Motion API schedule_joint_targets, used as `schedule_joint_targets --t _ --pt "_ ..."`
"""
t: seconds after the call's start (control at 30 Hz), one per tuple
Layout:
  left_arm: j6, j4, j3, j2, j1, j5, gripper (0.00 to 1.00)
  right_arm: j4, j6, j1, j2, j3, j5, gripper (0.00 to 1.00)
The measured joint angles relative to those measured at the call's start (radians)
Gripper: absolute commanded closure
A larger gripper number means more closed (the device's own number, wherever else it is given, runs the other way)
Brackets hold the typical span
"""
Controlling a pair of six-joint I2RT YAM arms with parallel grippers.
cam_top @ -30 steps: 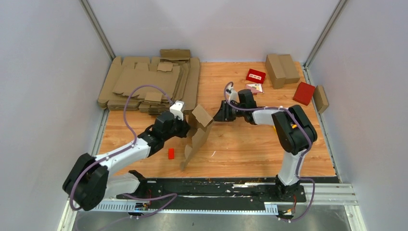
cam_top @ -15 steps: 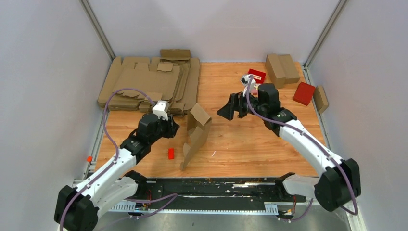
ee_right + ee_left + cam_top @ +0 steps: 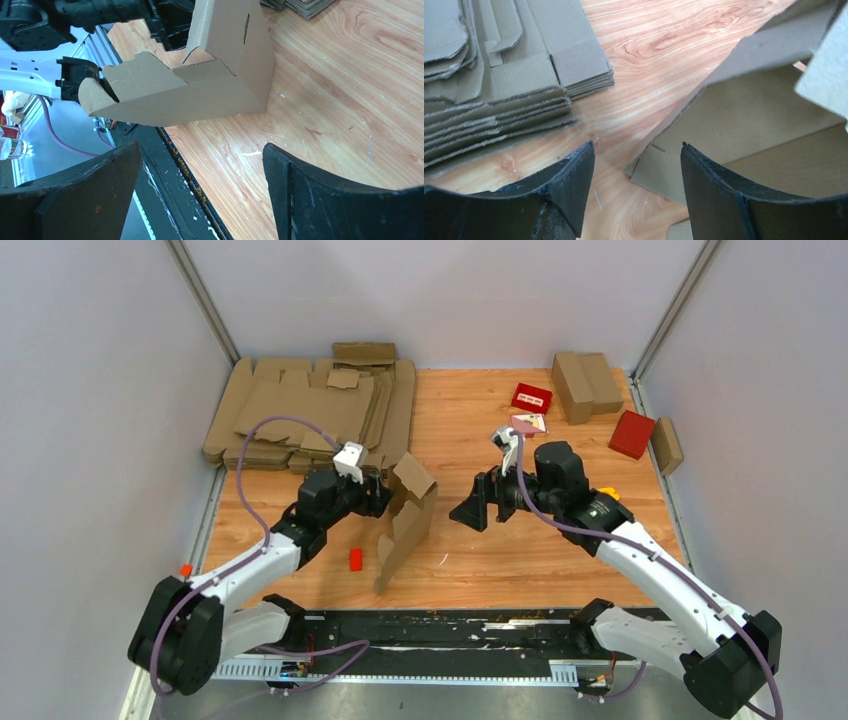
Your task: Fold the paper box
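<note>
The paper box (image 3: 408, 520) is a half-folded brown cardboard blank standing on edge in the middle of the wooden table, one flap raised at its top. My left gripper (image 3: 377, 498) is just left of it, open, with nothing between the fingers. In the left wrist view the box (image 3: 749, 115) fills the right side, ahead of the left gripper (image 3: 637, 145). My right gripper (image 3: 470, 510) hangs open to the right of the box, apart from it. In the right wrist view the box (image 3: 210, 85) stands beyond the right gripper (image 3: 201, 145), whose jaws are wide apart.
A stack of flat cardboard blanks (image 3: 310, 415) lies at the back left. Folded brown boxes (image 3: 585, 385) and two red boxes (image 3: 532, 397) (image 3: 632, 433) sit at the back right. A small red piece (image 3: 355, 559) lies left of the box. A black strip (image 3: 450, 625) borders the near edge.
Both grippers have opened and come off the box, which stands by itself. The right gripper has moved nearer and higher. The left drew back, then returned beside the box.
</note>
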Motion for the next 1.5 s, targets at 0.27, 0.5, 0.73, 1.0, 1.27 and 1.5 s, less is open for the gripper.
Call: schedule_joint_targets --t 0.27,0.5,0.73,1.0,1.27,1.5 --pt "0.071 0.041 0.135 0.218 0.0 0.085 0.89 -0.014 -0.004 0.0 -0.035 0.001 0.0 0.1" --pt "0.098 -0.015 0.19 0.227 0.0 0.123 1.0 -0.076 -0.007 0.0 -0.083 0.011 0.05 0.11" --pt "0.011 -0.303 0.324 0.213 0.0 0.089 1.0 -0.138 -0.012 0.0 -0.164 0.027 0.183 0.11" --pt "-0.293 -0.398 0.322 0.219 -0.005 0.1 0.42 -0.225 -0.014 0.0 -0.177 0.102 0.228 0.09" --pt "-0.542 -0.376 0.221 0.158 -0.088 0.071 0.16 -0.27 -0.019 0.0 -0.2 0.099 0.215 0.03" --pt "-0.515 -0.359 0.216 0.159 -0.102 0.082 0.24 -0.297 -0.019 0.0 -0.198 0.066 0.269 0.03"
